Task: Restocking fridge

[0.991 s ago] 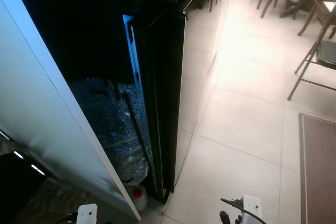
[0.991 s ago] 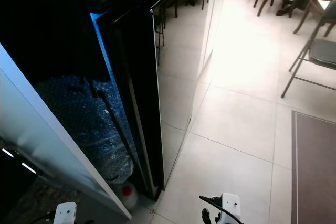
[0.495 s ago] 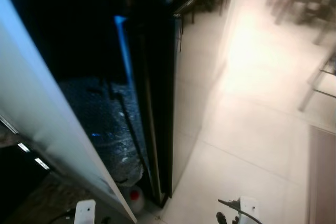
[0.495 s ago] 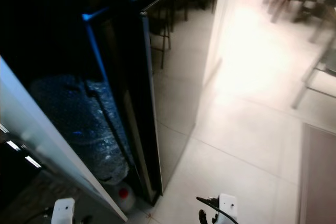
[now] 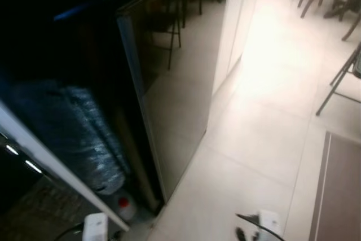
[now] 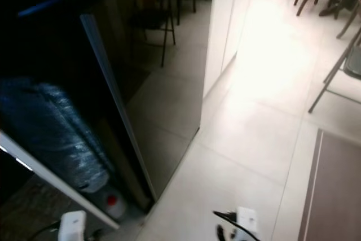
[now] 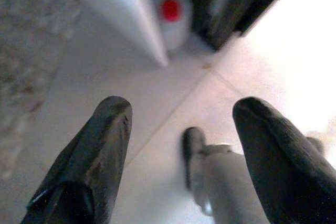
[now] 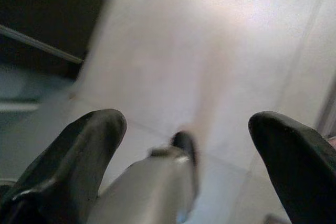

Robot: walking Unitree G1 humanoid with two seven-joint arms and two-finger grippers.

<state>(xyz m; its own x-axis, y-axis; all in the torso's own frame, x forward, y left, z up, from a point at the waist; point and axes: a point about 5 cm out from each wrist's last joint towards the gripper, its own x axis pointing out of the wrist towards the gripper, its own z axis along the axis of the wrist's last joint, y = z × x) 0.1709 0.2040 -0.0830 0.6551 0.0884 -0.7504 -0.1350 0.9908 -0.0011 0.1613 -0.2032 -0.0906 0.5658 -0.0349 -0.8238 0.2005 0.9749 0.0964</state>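
Note:
The tall black fridge [image 5: 169, 83] stands on the left, and its glossy side mirrors chairs and floor tiles. Both arms hang low at the bottom edge of the head views: the left wrist [image 5: 95, 227] near the fridge's foot, the right wrist [image 5: 265, 223] over the tiles. In the left wrist view my left gripper [image 7: 181, 111] is open over the floor, nothing between its black fingers [image 7: 100, 145]. My right gripper [image 8: 186, 124] is open too, above pale tiles, and holds nothing.
A roll of bubble wrap [image 5: 79, 139] leans in the dark gap beside the fridge, behind a slanted white panel [image 5: 45, 156]. A white jug with a red cap [image 5: 124, 204] stands at its foot. Chairs [image 5: 338, 77] and a brown mat [image 5: 338, 190] lie to the right.
The whole picture has shifted and blurred, so the camera has moved; the fridge's side now shows broader and further left. Both arms have moved too, but still hang low.

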